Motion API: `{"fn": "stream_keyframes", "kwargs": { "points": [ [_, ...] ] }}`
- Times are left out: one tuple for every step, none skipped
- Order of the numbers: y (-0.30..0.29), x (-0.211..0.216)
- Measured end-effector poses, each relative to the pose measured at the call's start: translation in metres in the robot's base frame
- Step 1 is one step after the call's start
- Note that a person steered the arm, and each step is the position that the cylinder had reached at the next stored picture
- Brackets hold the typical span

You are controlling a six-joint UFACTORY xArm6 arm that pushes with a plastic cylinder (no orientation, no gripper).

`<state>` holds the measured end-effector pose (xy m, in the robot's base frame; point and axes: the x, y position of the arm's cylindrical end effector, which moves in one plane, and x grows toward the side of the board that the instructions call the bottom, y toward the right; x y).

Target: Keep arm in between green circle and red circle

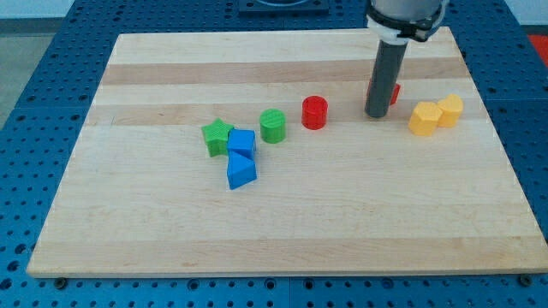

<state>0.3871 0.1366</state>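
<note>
Wooden bench [282, 222], bearing my rod with my tip [375, 115] at the view's right of the red circle [314, 112], a red block [393, 92] behind it, no gripper fitted; green circle [272, 126] left of red circle; green star [217, 135]; two blue blocks [241, 159]; two yellow blocks [435, 115].

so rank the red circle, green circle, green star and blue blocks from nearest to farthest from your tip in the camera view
From my tip:
1. red circle, just to the view's left of it.
2. green circle, further left.
3. blue cube, blue wedge and green star, clustered farthest left; too close to rank.
</note>
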Motion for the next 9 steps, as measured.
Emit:
{"fn": "stream_keyframes", "kwargs": {
  "points": [
    [-0.004, 0.017],
    [-0.041, 0.036],
    [-0.087, 0.043],
    [-0.139, 0.044],
    [-0.175, 0.044],
    [-0.175, 0.034],
    [-0.161, 0.034],
    [-0.129, 0.034],
    [-0.1, 0.033]
  ]
}}
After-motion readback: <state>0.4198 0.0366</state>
